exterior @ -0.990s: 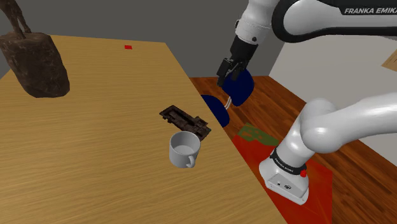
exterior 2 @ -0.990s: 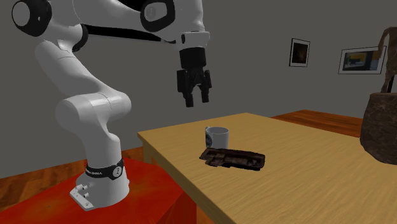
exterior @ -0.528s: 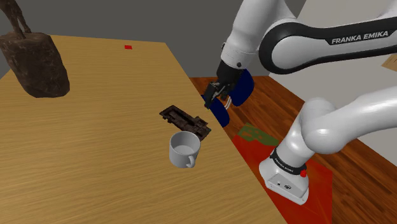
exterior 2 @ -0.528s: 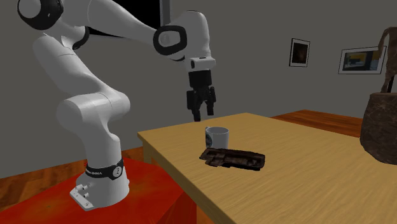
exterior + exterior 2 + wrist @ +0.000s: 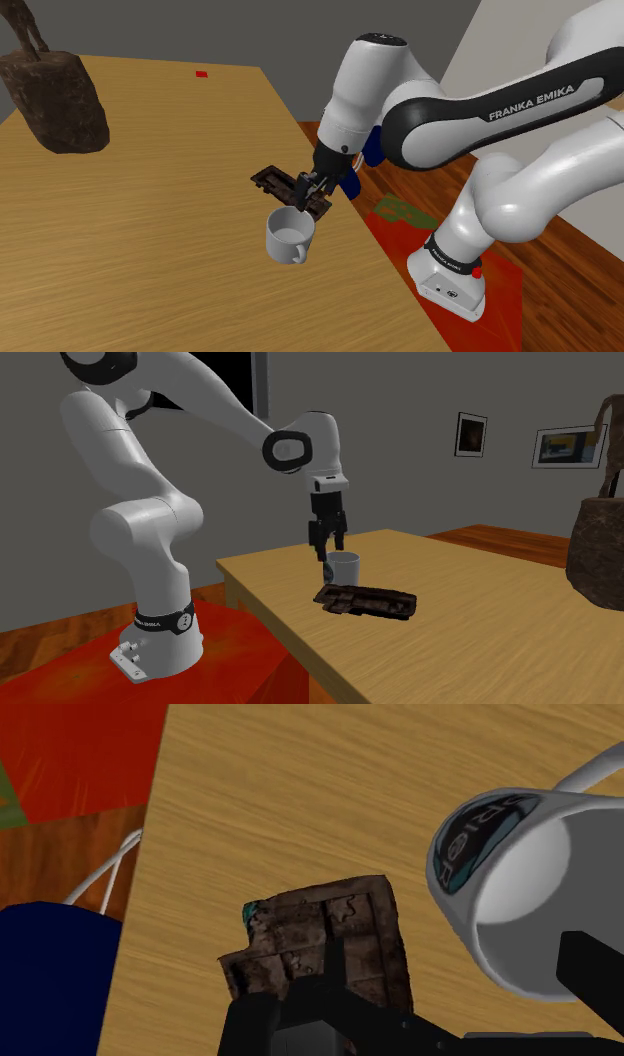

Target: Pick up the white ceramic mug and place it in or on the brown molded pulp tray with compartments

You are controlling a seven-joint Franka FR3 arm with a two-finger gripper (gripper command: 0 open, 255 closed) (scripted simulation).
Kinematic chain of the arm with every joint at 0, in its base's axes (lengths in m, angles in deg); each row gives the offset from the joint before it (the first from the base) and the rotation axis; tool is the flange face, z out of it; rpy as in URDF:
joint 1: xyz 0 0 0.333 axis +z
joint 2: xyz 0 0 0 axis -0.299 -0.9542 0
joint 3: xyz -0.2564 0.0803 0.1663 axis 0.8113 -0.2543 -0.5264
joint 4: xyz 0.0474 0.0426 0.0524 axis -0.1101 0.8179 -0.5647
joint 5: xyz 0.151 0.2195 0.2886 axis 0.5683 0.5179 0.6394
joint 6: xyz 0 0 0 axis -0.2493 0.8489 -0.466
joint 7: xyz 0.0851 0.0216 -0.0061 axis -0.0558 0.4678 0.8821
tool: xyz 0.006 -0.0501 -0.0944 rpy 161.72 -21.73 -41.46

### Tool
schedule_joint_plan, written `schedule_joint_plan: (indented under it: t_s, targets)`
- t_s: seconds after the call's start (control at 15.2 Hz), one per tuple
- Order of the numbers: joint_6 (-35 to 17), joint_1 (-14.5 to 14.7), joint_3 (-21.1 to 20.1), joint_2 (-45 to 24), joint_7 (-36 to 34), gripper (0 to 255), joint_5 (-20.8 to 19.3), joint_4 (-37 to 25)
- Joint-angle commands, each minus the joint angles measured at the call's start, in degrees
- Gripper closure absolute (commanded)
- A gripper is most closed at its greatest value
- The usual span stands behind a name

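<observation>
The gripper [image 5: 327,549] is seen with its fingers spread apart and nothing clasped between them, poised just above the rim of the white mug [image 5: 290,236], which is stood upright on the wooden table [image 5: 150,230] just beside the brown compartment tray [image 5: 330,944]. "FRANKA EMIKA" is printed on the arm [image 5: 450,110], while the teal lettering on the mug's dark badge cannot be read. Two framed pictures [image 5: 471,434] are hung on the grey wall.
</observation>
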Motion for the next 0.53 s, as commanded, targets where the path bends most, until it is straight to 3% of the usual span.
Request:
schedule_joint_plan:
  t_s: [0.0,0.46]
  targets:
    - [-3.0,0.44,-2.46,-3.08,-2.49,0,0.65,-0.28]
    - [-10.12,-0.62,-4.39,-8.33,-3.34,0,-0.08,1.66]
